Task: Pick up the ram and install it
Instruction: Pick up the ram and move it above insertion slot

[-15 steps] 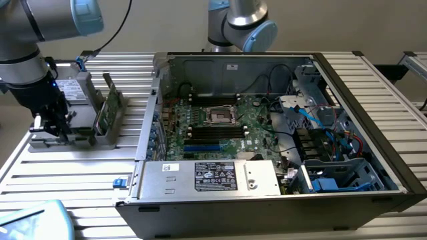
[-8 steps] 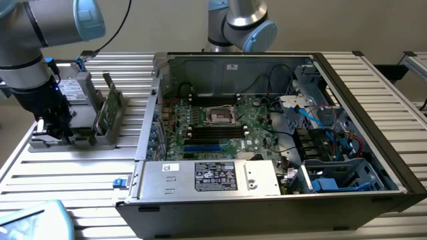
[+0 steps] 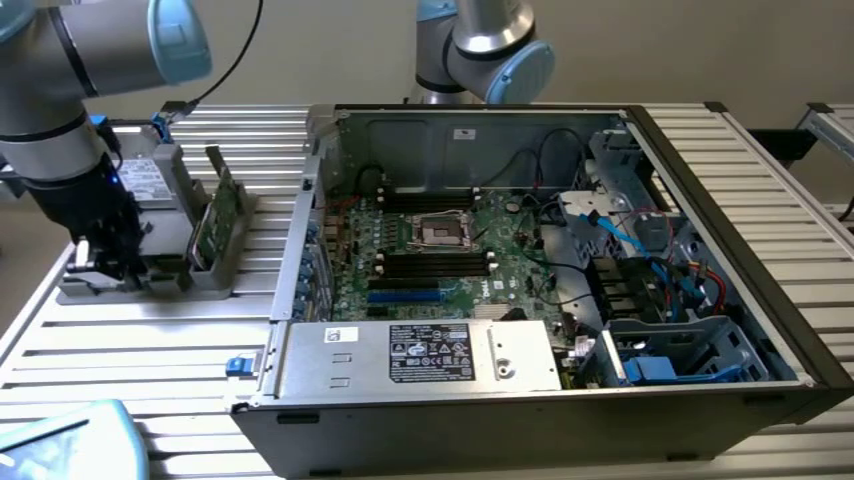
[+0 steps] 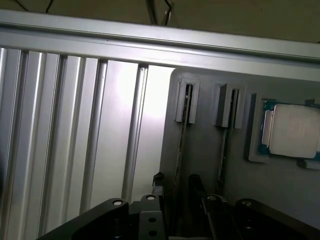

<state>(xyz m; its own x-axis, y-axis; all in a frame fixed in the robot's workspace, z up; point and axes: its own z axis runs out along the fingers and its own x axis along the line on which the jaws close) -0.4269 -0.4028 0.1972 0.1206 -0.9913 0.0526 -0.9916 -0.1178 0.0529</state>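
Your gripper point(image 4: 176, 184) is down at the grey holder point(image 3: 147, 293) on the slatted table point(image 3: 120, 350), at the exterior view's left. Its jaws stand apart, one finger point(image 4: 157, 186) on each side of the ram point(image 4: 184, 125), with nothing gripped. The ram stands on edge in one slot of the holder. A second slim stick point(image 4: 223, 145) stands in the slot just beside it, and the square processor chip point(image 4: 292, 131) lies in its own recess further along. The wider green card point(image 3: 218, 215) stands upright in the same holder. The open computer case point(image 3: 441, 135) sits well apart, towards the exterior view's right. Its motherboard point(image 3: 514, 250) lies flat inside, where you can see the black memory slots point(image 3: 427, 262), and the power supply point(image 3: 427, 355) is along the near side.
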